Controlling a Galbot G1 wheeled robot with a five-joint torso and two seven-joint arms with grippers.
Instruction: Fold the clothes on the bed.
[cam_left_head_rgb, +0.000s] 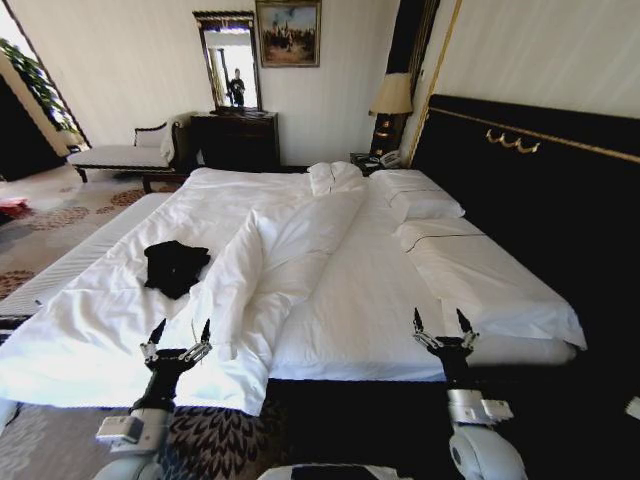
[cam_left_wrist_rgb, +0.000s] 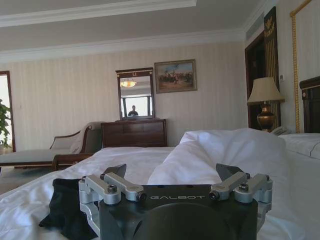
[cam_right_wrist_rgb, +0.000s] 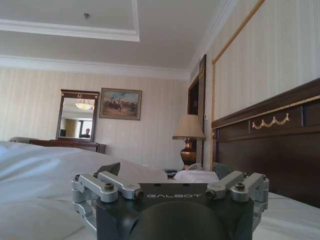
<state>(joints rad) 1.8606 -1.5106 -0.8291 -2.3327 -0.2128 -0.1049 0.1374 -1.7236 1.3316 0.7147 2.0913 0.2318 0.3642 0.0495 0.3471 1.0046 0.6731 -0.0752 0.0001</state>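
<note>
The clothes (cam_left_head_rgb: 175, 266) are a crumpled black garment lying on the white duvet of the bed (cam_left_head_rgb: 360, 300), toward its left side. In the left wrist view the clothes (cam_left_wrist_rgb: 65, 210) lie just beyond my left gripper (cam_left_wrist_rgb: 172, 172), slightly to one side. My left gripper (cam_left_head_rgb: 181, 334) hovers open over the near edge of the bed, a short way in front of the garment. My right gripper (cam_left_head_rgb: 441, 324) is open too, held above the bed's near right part by the pillows; it is seen as well in its own wrist view (cam_right_wrist_rgb: 167, 169).
A bunched white duvet ridge (cam_left_head_rgb: 290, 250) runs down the bed's middle. Pillows (cam_left_head_rgb: 430, 205) lie by the dark headboard (cam_left_head_rgb: 540, 170) on the right. A dresser with mirror (cam_left_head_rgb: 235, 135), a chaise (cam_left_head_rgb: 125, 155) and a lamp (cam_left_head_rgb: 392, 100) stand at the far wall.
</note>
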